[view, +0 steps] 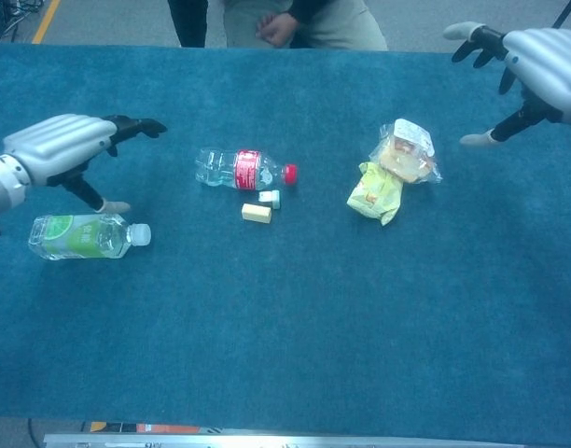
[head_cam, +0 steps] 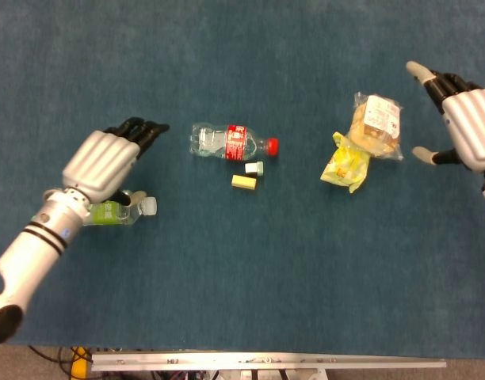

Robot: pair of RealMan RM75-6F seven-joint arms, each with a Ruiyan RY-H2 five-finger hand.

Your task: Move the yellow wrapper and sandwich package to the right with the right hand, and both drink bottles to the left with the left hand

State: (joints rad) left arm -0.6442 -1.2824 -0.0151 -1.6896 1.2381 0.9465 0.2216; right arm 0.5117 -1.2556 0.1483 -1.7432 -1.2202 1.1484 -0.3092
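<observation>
Pictured above a blue carpeted table (view: 295, 355): left hand (head_cam: 106, 160), fingers spread and gripping nothing, hovering with fingertips aimed toward the clear plastic bottle with red label and red cap (head_cam: 233, 143), lying on its side well ahead of those fingertips. Just below and beside the left hand's wrist, lying flat: clear plastic bottle with green label and white cap (view: 85, 235), free of the hand's grip. At the far side, right hand (head_cam: 467, 125), fingers splayed wide and empty, raised just beside the clear-wrapped sandwich package (head_cam: 376, 127). Touching that package's lower edge, further from the right hand: crumpled yellow wrapper (head_cam: 346, 164). Between the 2 hands, near the red cap: 1 small pale yellow block (head_cam: 243, 181) and 1 small white block (head_cam: 253, 168), side by side.
</observation>
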